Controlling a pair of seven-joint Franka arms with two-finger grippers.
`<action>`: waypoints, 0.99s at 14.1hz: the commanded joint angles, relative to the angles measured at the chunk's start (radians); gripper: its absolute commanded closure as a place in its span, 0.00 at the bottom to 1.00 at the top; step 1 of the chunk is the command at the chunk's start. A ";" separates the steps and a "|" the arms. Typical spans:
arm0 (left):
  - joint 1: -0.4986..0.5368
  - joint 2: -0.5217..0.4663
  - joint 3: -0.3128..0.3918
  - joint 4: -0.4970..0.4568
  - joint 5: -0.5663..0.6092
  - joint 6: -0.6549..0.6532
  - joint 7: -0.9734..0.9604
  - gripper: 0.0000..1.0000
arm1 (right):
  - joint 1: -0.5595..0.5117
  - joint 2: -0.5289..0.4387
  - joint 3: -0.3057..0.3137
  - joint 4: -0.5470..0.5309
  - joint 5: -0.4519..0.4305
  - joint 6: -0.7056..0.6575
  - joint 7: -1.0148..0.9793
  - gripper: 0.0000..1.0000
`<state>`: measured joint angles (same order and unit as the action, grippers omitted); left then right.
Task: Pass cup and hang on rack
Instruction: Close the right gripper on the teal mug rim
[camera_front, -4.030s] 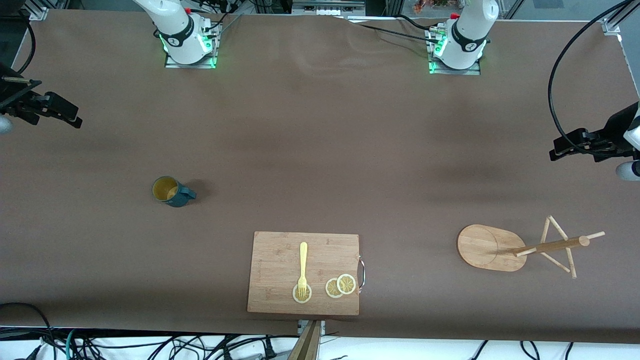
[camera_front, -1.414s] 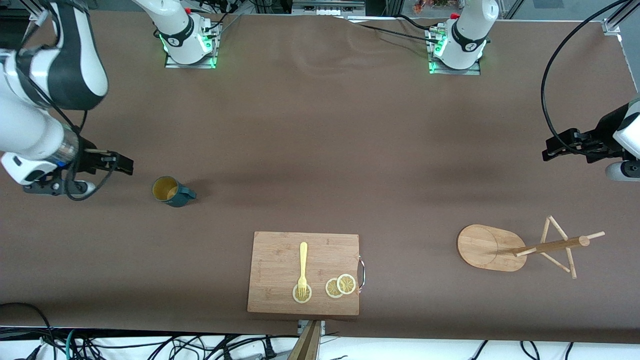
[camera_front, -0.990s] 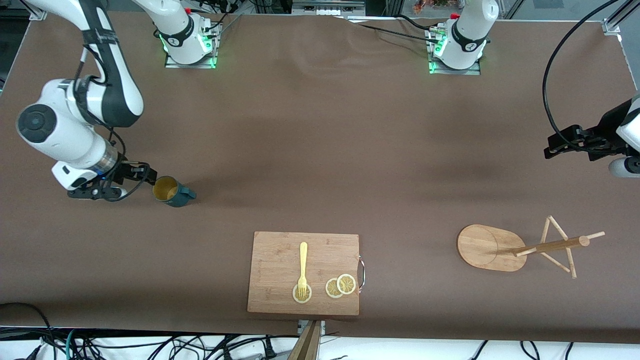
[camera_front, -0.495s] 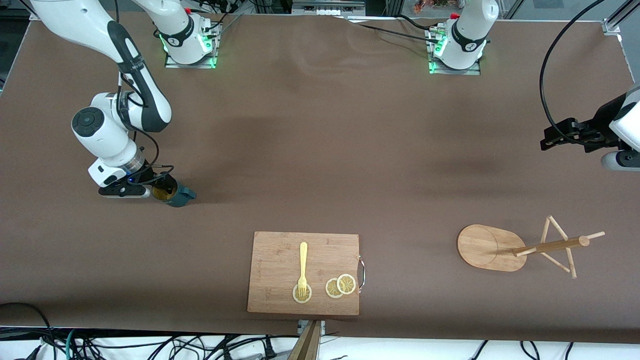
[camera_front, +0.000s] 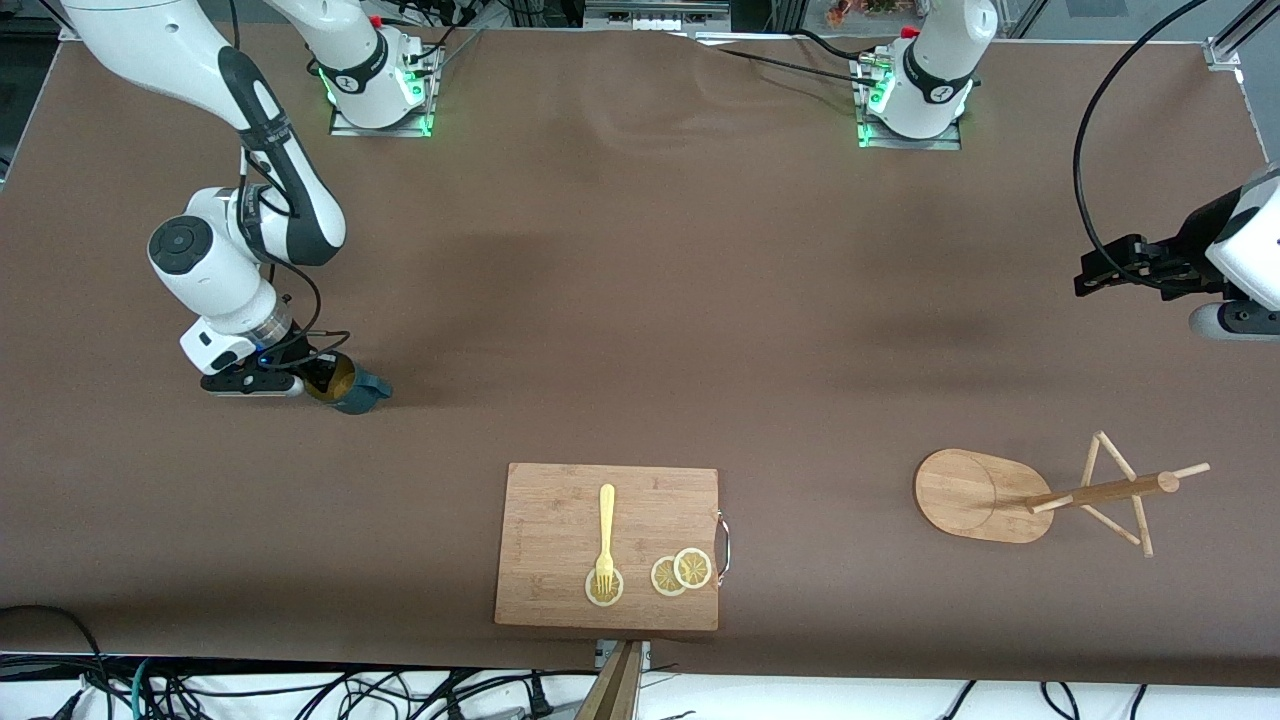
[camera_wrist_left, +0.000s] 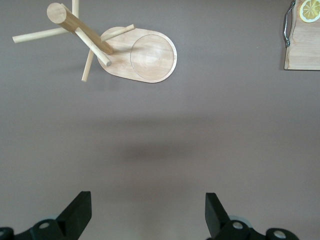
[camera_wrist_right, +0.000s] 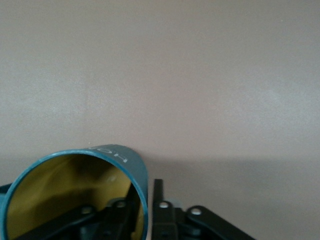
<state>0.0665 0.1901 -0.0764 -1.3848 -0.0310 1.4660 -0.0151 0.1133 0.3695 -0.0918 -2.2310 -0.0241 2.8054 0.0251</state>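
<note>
The dark teal cup with a yellow inside stands on the table toward the right arm's end, its handle pointing toward the table's middle. My right gripper is down at its rim and shut on the wall: in the right wrist view one finger is inside the cup and the other outside, with the right gripper pinching the rim. The bamboo rack stands toward the left arm's end. My left gripper waits open in the air, with the rack showing ahead of the left gripper.
A rectangular wooden cutting board lies near the front camera at mid-table, carrying a yellow fork and lemon slices. Its metal handle faces the rack. Brown cloth covers the table between the cup and the rack.
The right arm swung in from the table's end, came down at the cup, and its fingers closed on the rim. The cup stayed in place. The left gripper barely shifted.
</note>
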 joint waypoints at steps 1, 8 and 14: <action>-0.005 -0.031 0.009 -0.028 -0.010 0.000 0.014 0.00 | -0.007 -0.023 0.003 0.005 -0.014 0.003 -0.016 1.00; -0.005 -0.031 0.009 -0.028 -0.010 0.000 0.015 0.00 | 0.002 -0.044 0.015 0.214 -0.013 -0.381 -0.005 1.00; -0.002 -0.027 0.009 -0.026 -0.012 0.002 0.015 0.00 | 0.023 -0.073 0.061 0.437 0.000 -0.785 0.080 1.00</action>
<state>0.0667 0.1877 -0.0763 -1.3874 -0.0310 1.4660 -0.0151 0.1236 0.2983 -0.0479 -1.8695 -0.0238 2.1383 0.0510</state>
